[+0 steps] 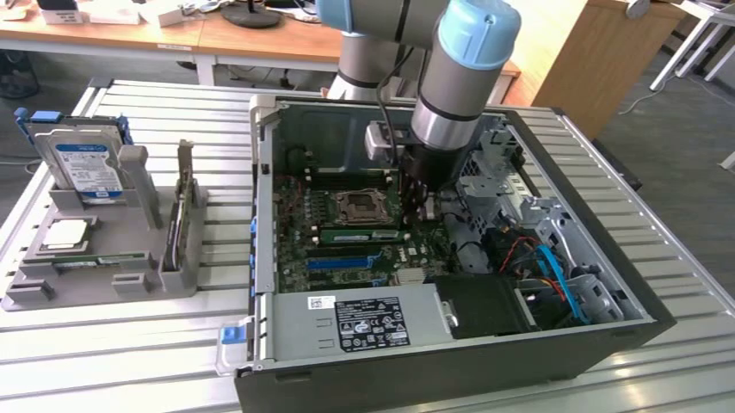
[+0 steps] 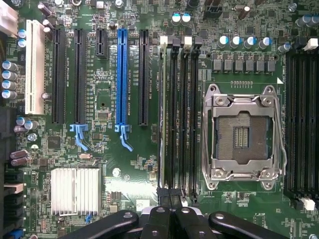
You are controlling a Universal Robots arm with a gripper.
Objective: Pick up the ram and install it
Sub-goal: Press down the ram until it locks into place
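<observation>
The jaws (image 2: pixel 171 206) are closed, hovering over the board (image 2: pixel 129 184) at the end of the four slots beside the socket (image 2: pixel 242 135); the ram (image 2: pixel 162 114) sits seated in the outermost slot.

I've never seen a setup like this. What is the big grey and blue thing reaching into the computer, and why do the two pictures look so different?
The grey and light-blue tube is a robot arm. It reaches down into an open black desktop computer case lying on a slatted metal table.

The exterior view comes from a camera standing off to the side. The wrist view comes from a camera on the arm itself, looking straight down at the green motherboard.

The black end effector is shut over the memory slots beside the empty silver processor socket. A slim green ram stick stands edge-on in one slot, directly under the fingertips; whether they grip it I cannot tell.

On the exterior view's left, a grey parts holder carries a hard drive with a blue label, a processor chip and an upright card.
</observation>
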